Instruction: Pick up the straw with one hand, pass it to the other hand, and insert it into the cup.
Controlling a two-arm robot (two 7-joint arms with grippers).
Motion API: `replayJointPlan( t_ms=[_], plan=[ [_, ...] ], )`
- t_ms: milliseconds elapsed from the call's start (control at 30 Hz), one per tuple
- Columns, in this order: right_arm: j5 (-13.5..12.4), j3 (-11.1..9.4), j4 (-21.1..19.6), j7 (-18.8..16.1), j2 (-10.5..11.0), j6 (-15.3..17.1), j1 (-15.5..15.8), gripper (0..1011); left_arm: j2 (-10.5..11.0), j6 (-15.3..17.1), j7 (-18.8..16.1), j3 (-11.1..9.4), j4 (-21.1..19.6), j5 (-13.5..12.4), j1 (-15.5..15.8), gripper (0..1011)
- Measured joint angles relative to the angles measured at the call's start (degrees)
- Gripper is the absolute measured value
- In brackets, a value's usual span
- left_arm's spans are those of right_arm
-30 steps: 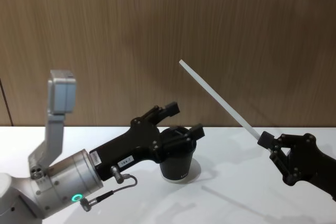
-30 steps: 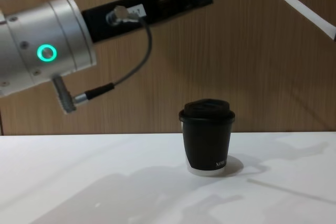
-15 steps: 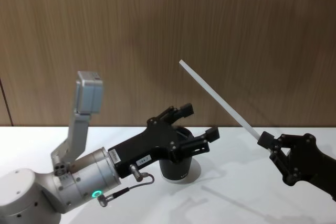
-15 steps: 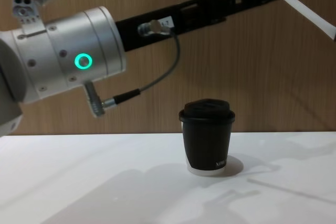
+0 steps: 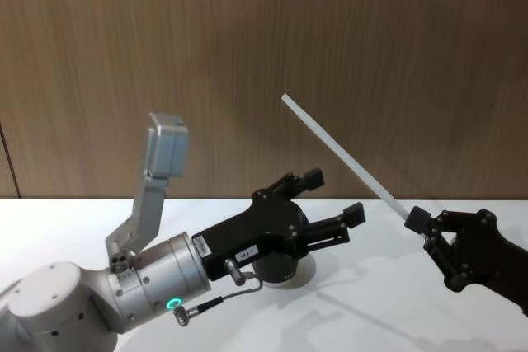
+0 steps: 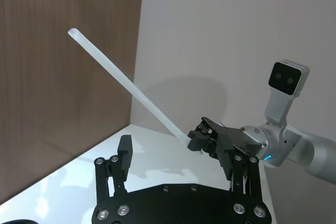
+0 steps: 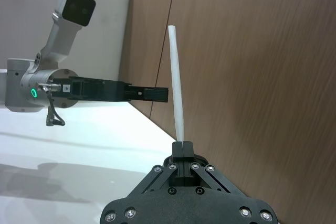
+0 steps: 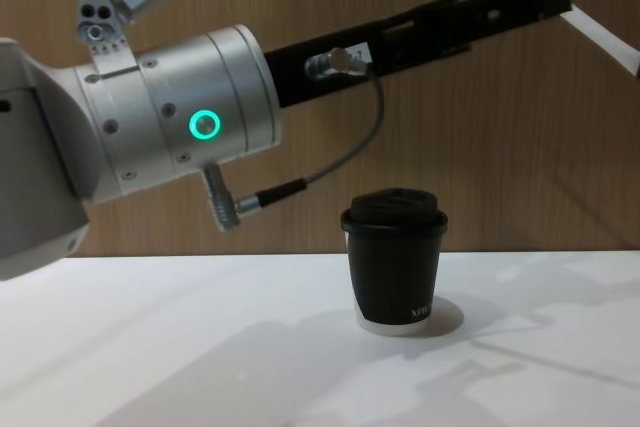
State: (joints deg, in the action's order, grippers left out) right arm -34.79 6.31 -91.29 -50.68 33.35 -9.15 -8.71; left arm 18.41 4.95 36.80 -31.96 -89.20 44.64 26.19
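Note:
The thin white straw (image 5: 342,157) slants up and to the left, its lower end pinched in my right gripper (image 5: 419,223), which is shut on it at the right above the table. My left gripper (image 5: 332,195), black with a silver wrist and green ring, is open and reaches rightward toward the straw, short of it. The black lidded cup (image 8: 395,265) stands on the table below and partly behind that gripper. In the left wrist view the straw (image 6: 131,85) crosses beyond my open fingers (image 6: 125,153). The right wrist view has the straw (image 7: 176,82) upright in the shut right gripper (image 7: 182,148).
A white table (image 8: 180,347) runs under both arms, with a wooden wall behind. My left arm's silver wrist (image 8: 170,112) hangs above the table's left half. A grey wrist camera (image 5: 167,146) sticks up from the left arm.
My left arm has moved rightward over the cup, bringing its open gripper closer to the straw. The right gripper and the straw have stayed still.

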Motion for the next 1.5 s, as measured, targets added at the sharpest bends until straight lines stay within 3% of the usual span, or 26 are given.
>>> replayJointPlan(
  t_ms=[600,1233,1500],
  plan=[
    [0.0,0.0,0.0,0.0,0.0,0.0,0.0,0,-1.7,0.3,-0.4,-1.4,1.2,1.9,0.6,1003],
    [0.0,0.0,0.0,0.0,0.0,0.0,0.0,0,-4.0,4.2,-2.1,-0.2,2.3,9.7,0.1,1003],
    [0.0,0.0,0.0,0.0,0.0,0.0,0.0,0,-4.7,5.1,-2.7,0.0,2.9,11.6,0.2,1003]
  ],
)
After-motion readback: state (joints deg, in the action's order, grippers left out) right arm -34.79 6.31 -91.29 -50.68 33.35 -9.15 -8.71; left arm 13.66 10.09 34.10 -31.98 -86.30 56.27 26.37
